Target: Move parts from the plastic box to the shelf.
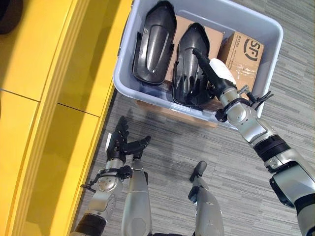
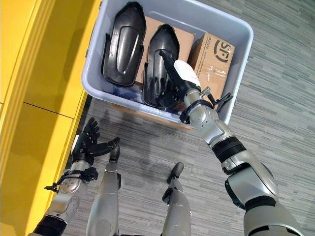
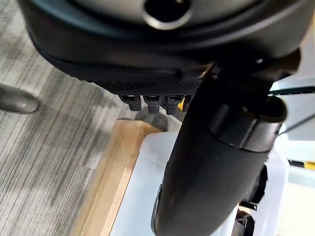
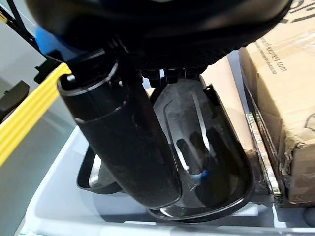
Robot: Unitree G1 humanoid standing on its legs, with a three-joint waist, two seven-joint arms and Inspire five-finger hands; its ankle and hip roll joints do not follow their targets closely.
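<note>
1. Left hand [image 1: 120, 140]: nearest the head camera, at about 7 o'clock in the eye views, hovering over the grey carpet [image 1: 236, 167] beside the yellow shelf [image 1: 54, 98]. Fingers are straight and spread; nothing is held.

2. Right hand [image 2: 178, 78]: at about 1 o'clock, reached over the near wall of the plastic box [image 2: 236, 73]. Fingers are extended over the right-hand black part [image 1: 189, 64] and appear to rest on or just above it; no closed hold is seen, so it is judged released.

3. Parts, two, black, moulded shells: both are lying in the box, the left part [image 1: 153, 42] at 12 o'clock, the right part just beside it. Both are propped on a flat cardboard piece [image 1: 182, 24]; a cardboard carton [image 1: 243, 54] is at 2 o'clock.

4. Step in hand, as judged: the right part is to be gripped. The shell's raised edge or ribs should be closed on, not the smooth crown, where slipping is likely.

5. The part should be lifted straight up, clear of the box wall and of its neighbour, before being carried toward the shelf at 9 o'clock.
</note>
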